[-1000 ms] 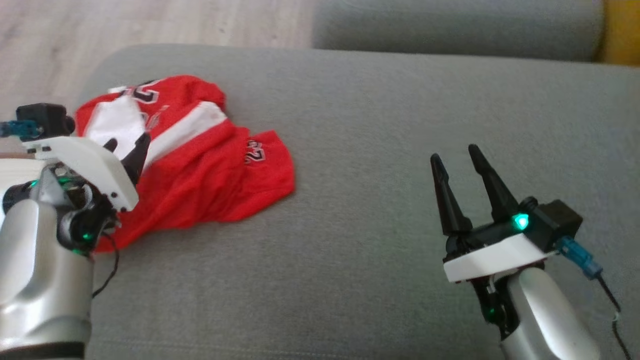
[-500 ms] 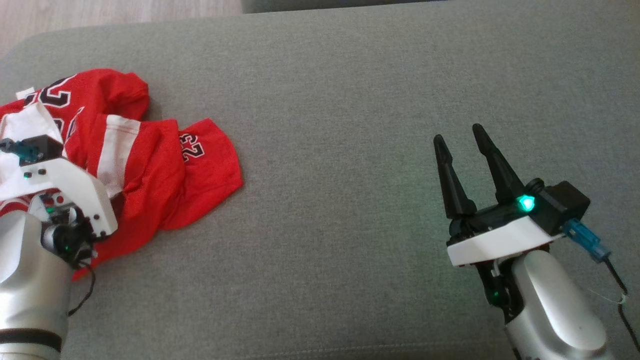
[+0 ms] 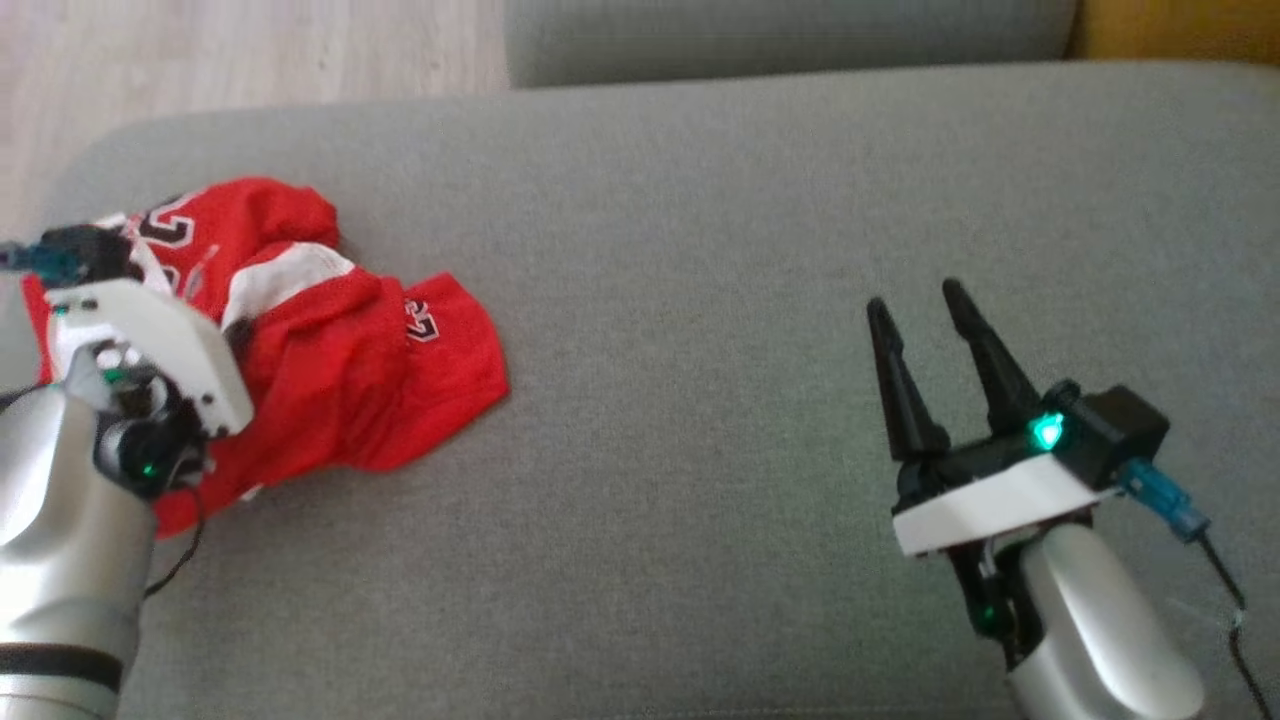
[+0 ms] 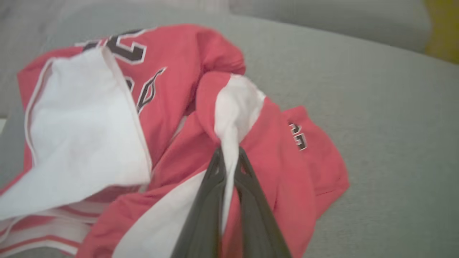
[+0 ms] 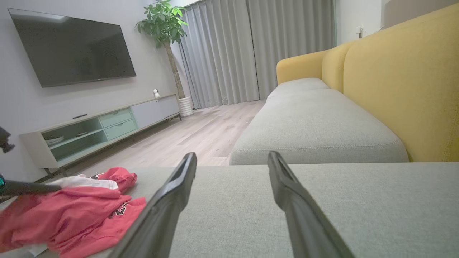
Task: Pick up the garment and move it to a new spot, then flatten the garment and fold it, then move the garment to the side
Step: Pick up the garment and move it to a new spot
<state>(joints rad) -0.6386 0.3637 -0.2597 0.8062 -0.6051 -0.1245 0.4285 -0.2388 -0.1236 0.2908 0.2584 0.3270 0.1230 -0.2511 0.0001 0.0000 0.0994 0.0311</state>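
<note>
The garment (image 3: 340,380) is a red and white jersey with black numbers, lying crumpled at the left end of the grey sofa seat (image 3: 700,300). My left gripper (image 4: 229,157) is shut on a white and red fold of the garment (image 4: 251,118), its two dark fingers pinching the cloth between them. In the head view the left wrist housing (image 3: 150,350) sits over the garment's left part and hides the fingers. My right gripper (image 3: 915,305) hovers open over bare seat far to the right, nothing between its fingers (image 5: 175,190). The garment (image 5: 79,211) lies to its left.
A second grey seat cushion (image 5: 315,125) and a yellow backrest (image 5: 401,82) lie beyond the right gripper. Wooden floor (image 3: 250,50) borders the seat's far left edge. A TV (image 5: 71,46), a low cabinet (image 5: 100,129) and a potted plant (image 5: 165,21) stand across the room.
My left gripper has closed on a fold of the garment; it stood open a second ago. The head camera shifted, so the whole picture moved. The right gripper stays open in place.
</note>
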